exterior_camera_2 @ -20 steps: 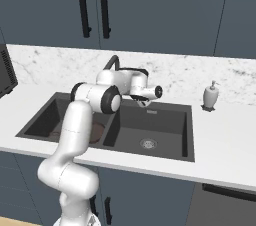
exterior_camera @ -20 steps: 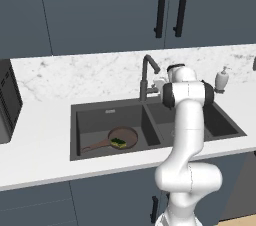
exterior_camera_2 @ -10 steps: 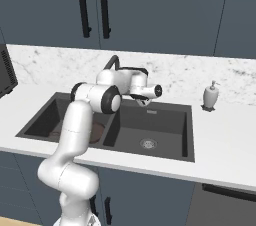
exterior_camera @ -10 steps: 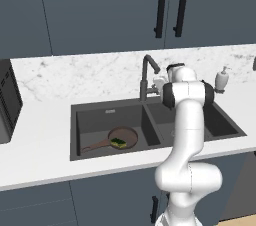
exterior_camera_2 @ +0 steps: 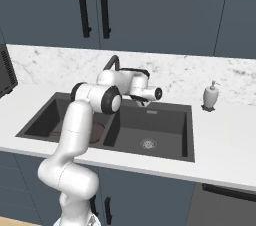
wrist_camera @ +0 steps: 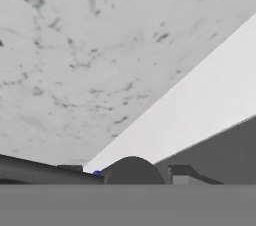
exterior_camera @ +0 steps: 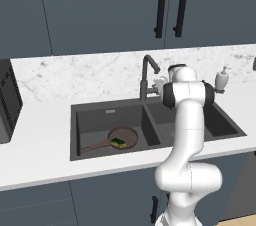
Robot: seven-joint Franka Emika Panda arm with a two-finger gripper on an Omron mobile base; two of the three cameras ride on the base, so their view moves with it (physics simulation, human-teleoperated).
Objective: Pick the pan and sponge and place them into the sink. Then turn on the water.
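Pan [exterior_camera: 121, 137] and sponge [exterior_camera: 119, 143] lie in the sink [exterior_camera: 90, 121]; our gripper [exterior_camera_2: 141, 99] sits at the faucet [exterior_camera: 148, 72], grip unclear.

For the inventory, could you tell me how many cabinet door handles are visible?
At least 3: the left cabinet handle and the right cabinet handle, side by side on the upper doors above the faucet, and one on a lower door below the counter. Others may lie outside the frame.

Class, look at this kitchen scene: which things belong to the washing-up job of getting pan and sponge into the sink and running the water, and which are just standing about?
Part of the job:
pan
sponge, lying in the pan
sink
faucet
hand, at the faucet

Just standing about:
soap dispenser
upper cabinets
dark appliance on the counter's left
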